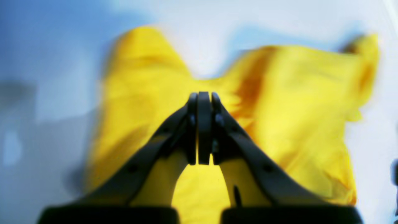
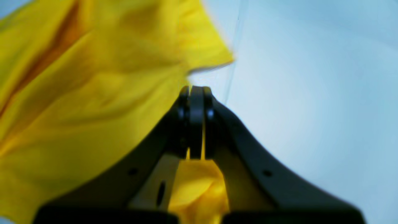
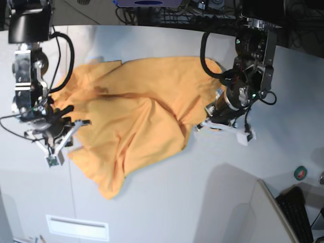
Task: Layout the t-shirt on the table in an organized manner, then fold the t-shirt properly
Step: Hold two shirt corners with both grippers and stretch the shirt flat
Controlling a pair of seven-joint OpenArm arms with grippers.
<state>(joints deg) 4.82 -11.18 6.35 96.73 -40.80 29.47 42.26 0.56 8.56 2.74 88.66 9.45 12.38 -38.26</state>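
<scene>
step: layout, not folding | shirt (image 3: 136,116) rumpled on table (image 3: 202,202) | left gripper (image 1: 203,95) pressed together, right gripper (image 2: 196,90) pinching shirt edge | next: spread flat, smooth creases

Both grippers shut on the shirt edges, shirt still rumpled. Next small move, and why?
Probably draw the two arms apart to tension the cloth. The t-shirt lies bunched with deep folds on the table, while the left gripper and right gripper each pinch an opposite edge, so spreading should flatten it.

Black arms, looping cables, dark curved pincers.
</scene>
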